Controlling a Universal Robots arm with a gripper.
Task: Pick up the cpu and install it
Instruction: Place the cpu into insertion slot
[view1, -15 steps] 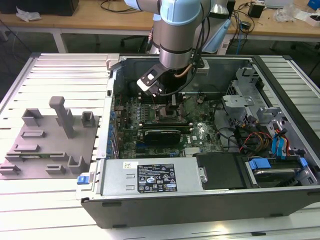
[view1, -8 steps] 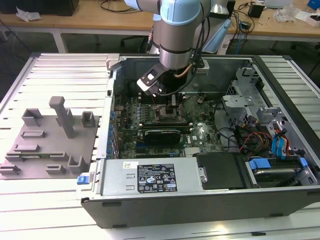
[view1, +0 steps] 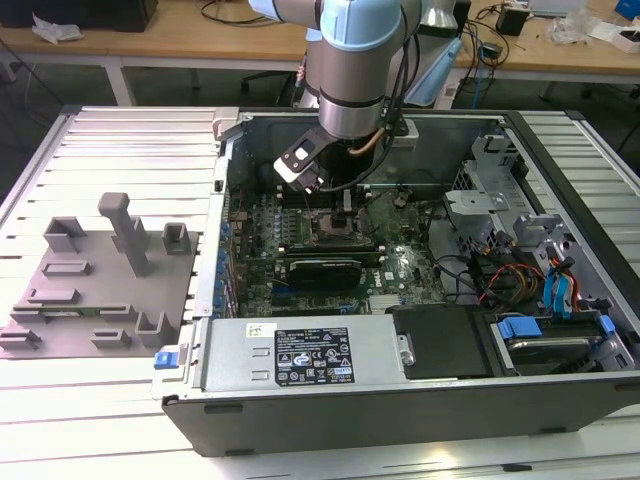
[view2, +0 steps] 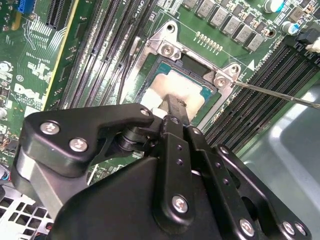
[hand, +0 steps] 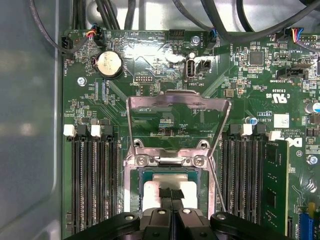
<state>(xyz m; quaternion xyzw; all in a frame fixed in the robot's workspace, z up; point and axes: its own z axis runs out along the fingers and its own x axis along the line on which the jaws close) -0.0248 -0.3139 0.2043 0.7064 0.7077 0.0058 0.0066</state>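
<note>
In the second wrist view the gripper (view2: 175, 109) covers the near half of the cpu (view2: 187, 87), and whether the two touch cannot be told. In the first wrist view the picture's edge cuts off the gripper's body. In the exterior view the arm (view1: 350, 70) hides part of the socket frame (view1: 335, 228), and the cpu there is too small to make out.

The exterior view looks steeply down from well back, taking in the whole open computer case (view1: 400, 420) with the CPU socket (view1: 335, 230) deep inside. Both wrist views hang close above that socket. The first wrist view faces straight down past the gripper (hand: 171, 194), and the second wrist view slants across it.
</note>
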